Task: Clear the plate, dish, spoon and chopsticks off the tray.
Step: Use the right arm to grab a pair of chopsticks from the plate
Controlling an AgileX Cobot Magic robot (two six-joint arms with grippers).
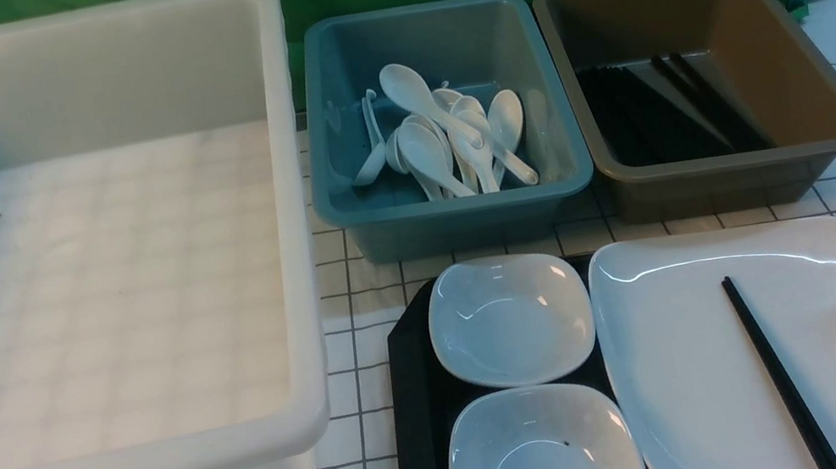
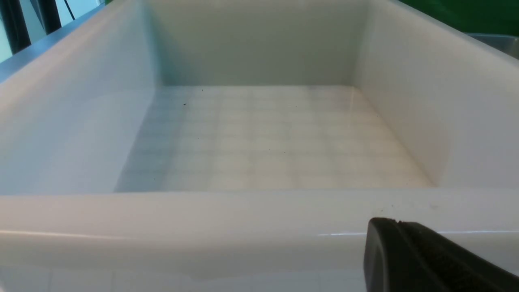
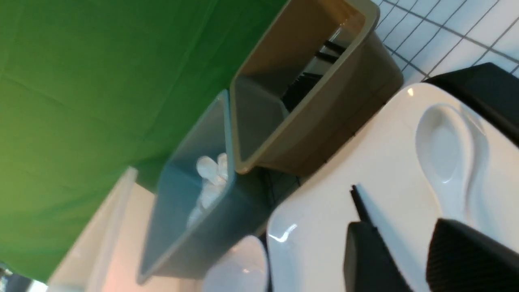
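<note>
The right gripper (image 3: 409, 261) hangs high in front of the plate (image 3: 324, 227) with its jaws apart, bare plate showing between them. The chopsticks (image 3: 360, 200) lie on the plate, and the spoon (image 3: 446, 154) lies just beside, also on the plate. The plate fills the right side of the black tray (image 1: 410, 408), with two small dishes (image 1: 510, 319) on the left side. Behind the tray stand a blue tub (image 1: 456, 209) of spoons and a brown tub (image 1: 724, 167) of chopsticks. The left gripper (image 2: 395, 229) is closed, near the front wall of the white tub (image 2: 202, 219).
</note>
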